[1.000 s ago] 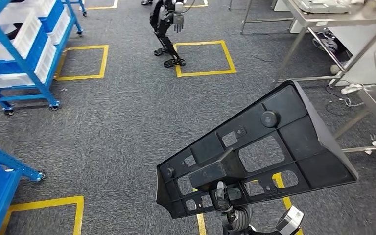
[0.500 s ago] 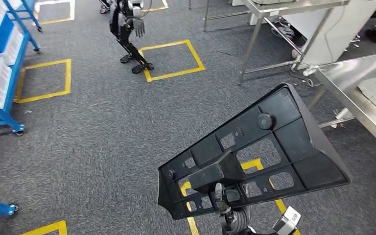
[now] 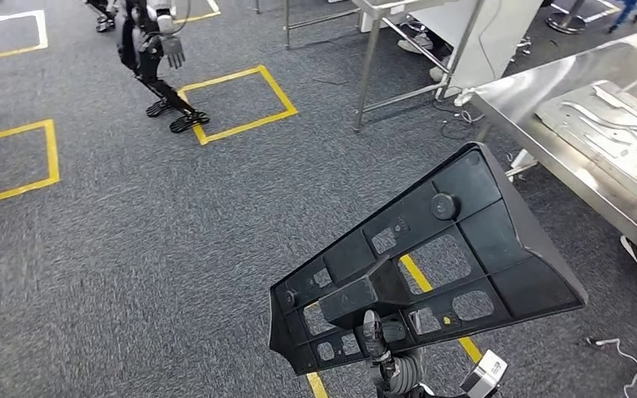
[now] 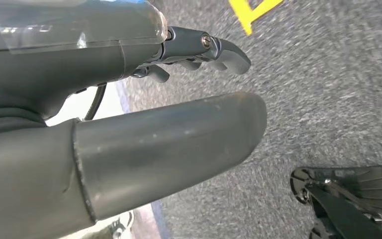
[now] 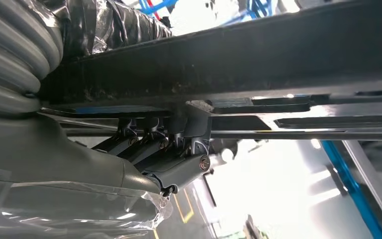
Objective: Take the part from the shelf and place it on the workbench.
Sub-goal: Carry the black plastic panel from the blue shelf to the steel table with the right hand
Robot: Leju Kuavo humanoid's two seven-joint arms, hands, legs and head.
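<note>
- Far left on the grey carpet floor [image 3: 133, 215], yellow tape squares [image 3: 234, 101] are marked out, and another humanoid robot [image 3: 151, 50] stands beside one
- The left robot hand [image 4: 199, 50] hangs over the carpet, its fingers [image 4: 229, 50] loosely extended and apart from the thumb, holding nothing
- Low in the middle of the head view, the right robot hand [image 3: 379, 333] grips the black part [image 3: 431, 265] from beneath; its fingers [image 5: 179, 144] curl around a rib of the part
- The part, a flat ribbed four-sided panel with cut-outs, is held tilted in the air above the floor, near the table
- At right stands the steel table [image 3: 539, 108], with a grey moulded panel [image 3: 618, 124] lying on it
</note>
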